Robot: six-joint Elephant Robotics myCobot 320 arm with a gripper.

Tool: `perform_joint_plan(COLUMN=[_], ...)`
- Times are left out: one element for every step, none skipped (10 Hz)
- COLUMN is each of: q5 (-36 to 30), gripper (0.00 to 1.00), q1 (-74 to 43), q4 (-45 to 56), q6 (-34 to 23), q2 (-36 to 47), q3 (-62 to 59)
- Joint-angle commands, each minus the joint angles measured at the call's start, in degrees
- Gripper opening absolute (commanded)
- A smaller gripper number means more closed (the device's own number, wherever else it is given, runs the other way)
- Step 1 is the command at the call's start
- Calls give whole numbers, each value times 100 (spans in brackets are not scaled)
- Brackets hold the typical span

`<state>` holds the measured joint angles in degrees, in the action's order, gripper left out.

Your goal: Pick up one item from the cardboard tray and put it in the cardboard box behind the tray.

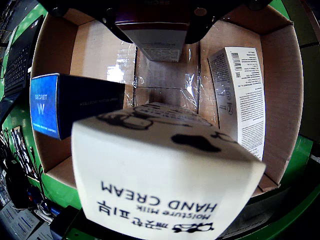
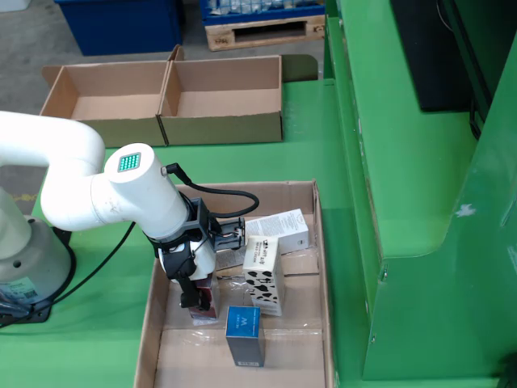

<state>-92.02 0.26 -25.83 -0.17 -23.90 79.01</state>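
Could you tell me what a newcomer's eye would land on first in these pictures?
In the view that rides on the tool, a white hand cream box with cow spots fills the foreground. Seen from above, the white arm reaches into the cardboard tray, its tool closed on a dark red box. A blue box stands nearby.

Green work surface (image 2: 323, 153) under everything. Raised green metal housing (image 2: 420, 186) along right of the fixed overhead view. Blue bin (image 2: 121, 24) and wooden pallet (image 2: 262, 32) at top edge. Black keyboard (image 1: 15, 62) at left in gripper-mounted view.
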Motion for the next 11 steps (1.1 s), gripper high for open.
perform_joint_plan(q5=[46,46,46,46,46,46,-131,-131,-254,-254,-252], gripper=[0,0,0,0,0,0,0,0,0,0,0], q1=[-46,-46,-46,-46,-46,-46,-142,-142,-254,-254,-290], q4=[-69,-69,-69,-69,-69,-69,482,482,1840,1840,3284], q6=[-28,-28,-28,-28,-28,-28,-88,-88,-64,-64,-78], q2=[114,114,114,114,114,114,12,12,-144,-144,-417], q3=[-190,-190,-190,-190,-190,-190,-745,-745,-2107,-2107,-4011])
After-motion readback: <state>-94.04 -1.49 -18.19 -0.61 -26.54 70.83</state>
